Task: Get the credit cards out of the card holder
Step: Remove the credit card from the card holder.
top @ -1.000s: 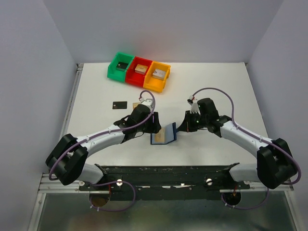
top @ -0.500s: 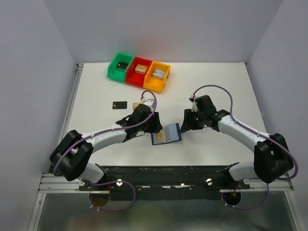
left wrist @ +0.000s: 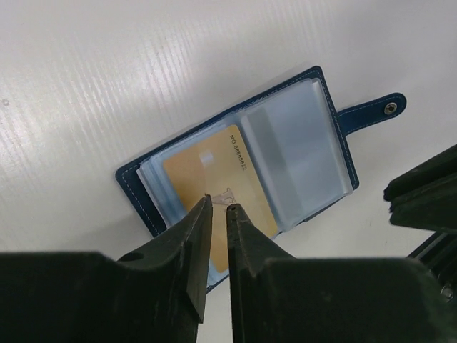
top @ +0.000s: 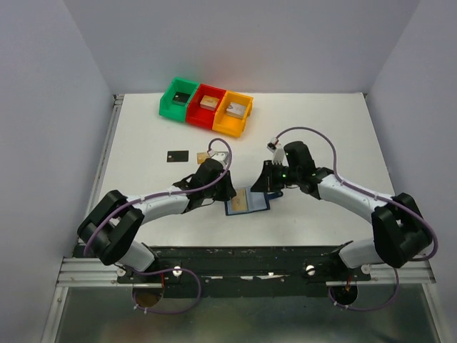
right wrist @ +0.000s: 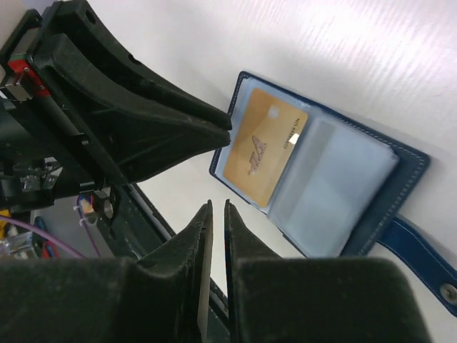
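The navy card holder [top: 248, 204] lies open on the table between my arms. A tan-gold card [left wrist: 200, 171] sits in its left sleeve page, and the right page [left wrist: 300, 157] looks pale and blurred. My left gripper [top: 228, 191] is closing, its tips [left wrist: 218, 207] down on the gold card near the holder's left edge. My right gripper [top: 266, 184] is slightly open and empty, hovering over the table beside the holder [right wrist: 407, 171], its tips [right wrist: 216, 204] just off the gold card [right wrist: 264, 143]. A black card [top: 178, 155] and a tan card [top: 203, 156] lie on the table to the far left.
Green [top: 168, 100], red [top: 197, 114] and orange [top: 227, 128] bins stand in a row at the back, each with a small block inside. The holder's strap with a snap [left wrist: 389, 108] sticks out to the right. The black base rail [top: 250, 257] runs along the near edge.
The holder's raised right page has dropped flat. My right gripper has moved left toward the holder. My left gripper has moved down toward the gold card.
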You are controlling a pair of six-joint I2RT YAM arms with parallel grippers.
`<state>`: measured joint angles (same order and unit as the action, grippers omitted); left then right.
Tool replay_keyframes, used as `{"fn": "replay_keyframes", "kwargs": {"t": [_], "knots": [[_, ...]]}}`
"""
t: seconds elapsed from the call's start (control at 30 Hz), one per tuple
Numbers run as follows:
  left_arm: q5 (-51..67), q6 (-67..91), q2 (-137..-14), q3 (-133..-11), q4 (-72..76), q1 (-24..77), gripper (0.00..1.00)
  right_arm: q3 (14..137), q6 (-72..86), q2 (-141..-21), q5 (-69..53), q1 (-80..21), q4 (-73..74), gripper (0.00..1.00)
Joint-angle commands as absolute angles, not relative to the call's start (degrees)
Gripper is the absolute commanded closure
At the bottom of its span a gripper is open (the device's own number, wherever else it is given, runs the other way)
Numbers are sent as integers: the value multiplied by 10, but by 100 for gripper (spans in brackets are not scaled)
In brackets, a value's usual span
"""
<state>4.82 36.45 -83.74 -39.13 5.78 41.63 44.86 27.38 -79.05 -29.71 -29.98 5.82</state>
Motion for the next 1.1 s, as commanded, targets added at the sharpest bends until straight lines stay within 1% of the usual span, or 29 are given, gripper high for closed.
{"fn": "replay_keyframes", "kwargs": {"t": [0.0, 0.13, 0.63, 1.07], "knots": [[44, 369, -859, -391, 61, 413, 73, 438, 317, -844, -363, -310, -33, 80], [38, 373, -869, -390, 57, 413, 75, 435, 336, -884, -368, -313, -58, 76], [19, 374, -866, -382, 37, 414, 76, 434, 337, -966, -355, -314, -59, 63], [17, 370, -868, -383, 25, 413, 76, 439, 329, -1003, -345, -314, -56, 62]]}}
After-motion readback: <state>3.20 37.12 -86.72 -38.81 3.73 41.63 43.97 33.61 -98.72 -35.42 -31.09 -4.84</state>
